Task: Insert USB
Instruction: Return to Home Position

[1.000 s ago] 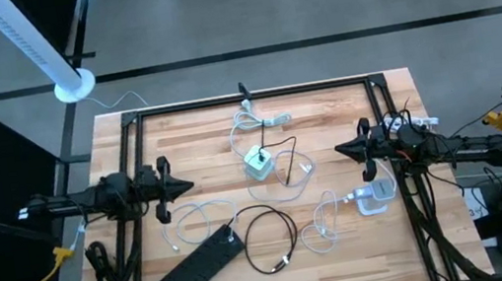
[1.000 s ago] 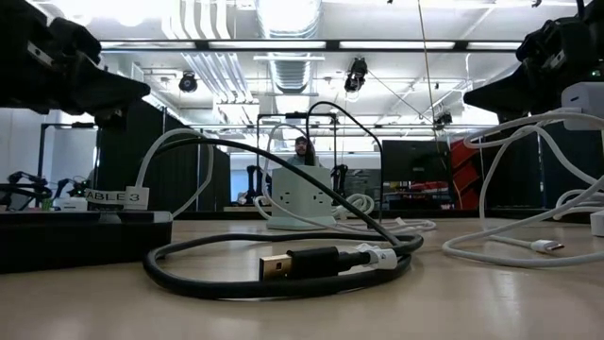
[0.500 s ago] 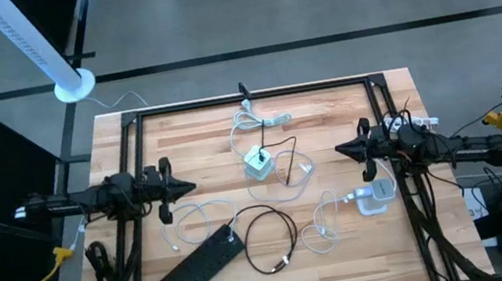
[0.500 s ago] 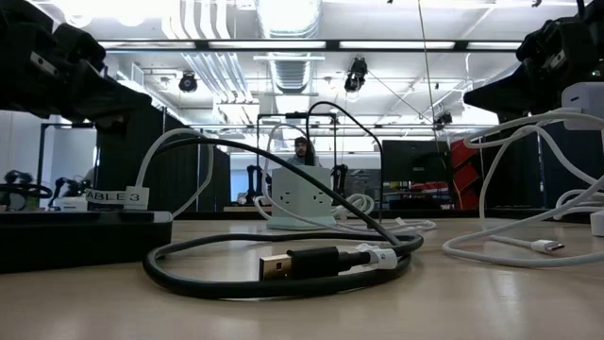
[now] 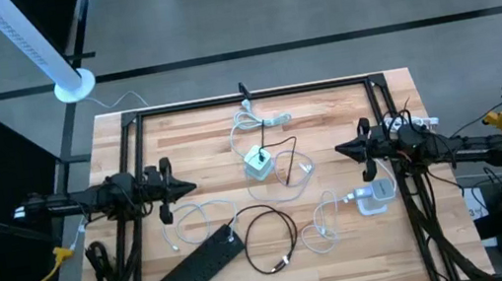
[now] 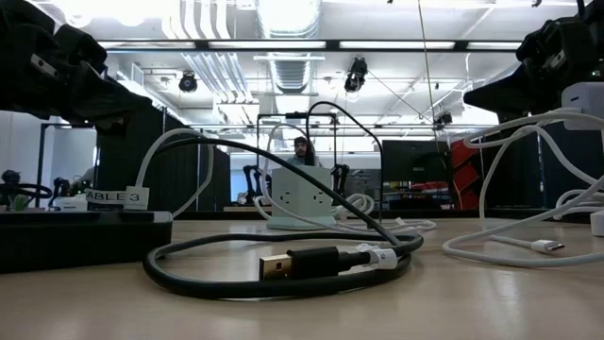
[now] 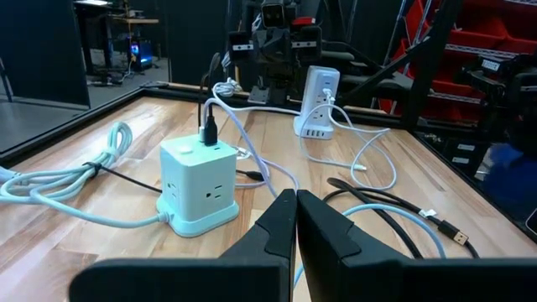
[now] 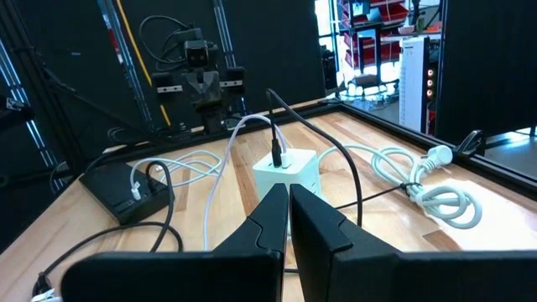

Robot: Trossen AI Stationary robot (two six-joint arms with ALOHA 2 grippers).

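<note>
I park both arms at the table's [image 5: 325, 100] sides, left gripper [image 5: 178, 186] and right gripper [image 5: 342, 150] pinched together, empty. Homing looks finished; my next move is simply to wait.

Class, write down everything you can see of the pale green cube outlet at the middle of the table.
The cube outlet looks like smooth pale mint plastic with rounded edges, sitting upright on the wooden table near its middle. Sockets show on two side faces. A black plug stands in its top, with a white cable beside it. Its pale cord trails off across the wood.
</note>
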